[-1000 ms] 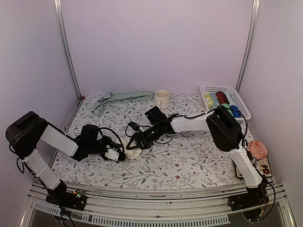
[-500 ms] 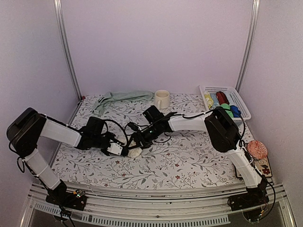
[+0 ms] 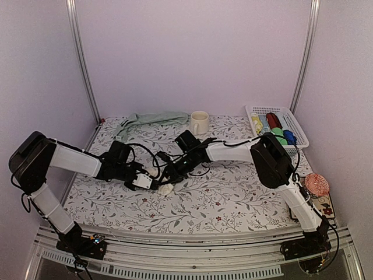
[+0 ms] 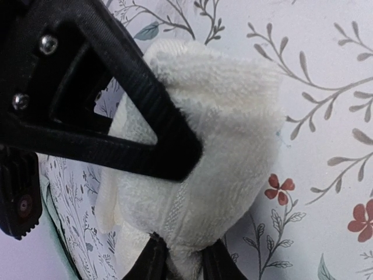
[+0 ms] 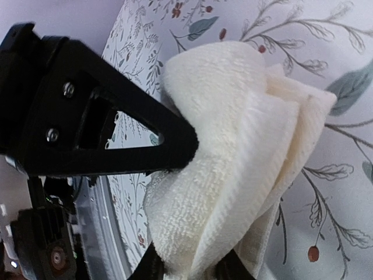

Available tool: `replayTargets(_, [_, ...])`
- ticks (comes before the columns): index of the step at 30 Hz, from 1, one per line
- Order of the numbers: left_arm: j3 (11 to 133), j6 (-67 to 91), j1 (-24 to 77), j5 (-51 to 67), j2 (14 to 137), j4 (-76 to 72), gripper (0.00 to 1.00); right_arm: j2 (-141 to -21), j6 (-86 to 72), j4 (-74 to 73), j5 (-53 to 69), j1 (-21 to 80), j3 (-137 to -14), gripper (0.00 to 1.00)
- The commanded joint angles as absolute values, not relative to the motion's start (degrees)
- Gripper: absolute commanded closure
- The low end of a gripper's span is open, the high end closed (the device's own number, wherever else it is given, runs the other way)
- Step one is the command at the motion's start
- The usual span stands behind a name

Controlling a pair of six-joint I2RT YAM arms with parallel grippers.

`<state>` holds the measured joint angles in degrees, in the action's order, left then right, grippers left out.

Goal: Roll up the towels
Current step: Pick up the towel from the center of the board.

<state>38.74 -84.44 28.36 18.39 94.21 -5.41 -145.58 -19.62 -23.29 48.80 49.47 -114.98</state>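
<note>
The cream towel (image 3: 165, 188) is a small bunched wad on the flowered tablecloth, left of centre. Both grippers meet at it. My left gripper (image 3: 149, 178) comes in from the left and is shut on the wad. In the left wrist view the cream towel (image 4: 221, 134) is pinched in the left gripper (image 4: 183, 210). My right gripper (image 3: 169, 174) reaches in from the right; its wrist view shows folded layers of the cream towel (image 5: 233, 146) squeezed in the right gripper (image 5: 186, 210). The pale green towel (image 3: 152, 119) lies crumpled at the back left.
A cream mug (image 3: 199, 122) stands at the back centre beside the green towel. A white basket (image 3: 277, 125) of coloured items sits at the back right. A round patterned object (image 3: 317, 184) lies at the right edge. Metal frame posts rise at both back corners.
The left gripper has barely moved and is still beside the right one. The right gripper's fingers have closed onto the cream towel, and the wad now looks smaller.
</note>
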Motion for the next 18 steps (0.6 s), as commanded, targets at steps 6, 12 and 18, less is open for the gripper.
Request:
replayTargets(6, [40.6,-78.5,29.2,20.5,90.3,-0.6,0.43,-143.1,-17.9,-22.8,47.9,49.9,-114.1,0.97])
replayTargets(12, [42.8,-70.9,26.4,26.0,80.4,2.2,0.2,-135.9,-16.9,-20.1,43.6,47.9,-108.4,0.97])
replayTargets(18, [44.5,-57.2,23.6,26.2,72.9,2.3,0.12,-125.7,-15.2,-17.9,37.0,44.3,-100.8,0.98])
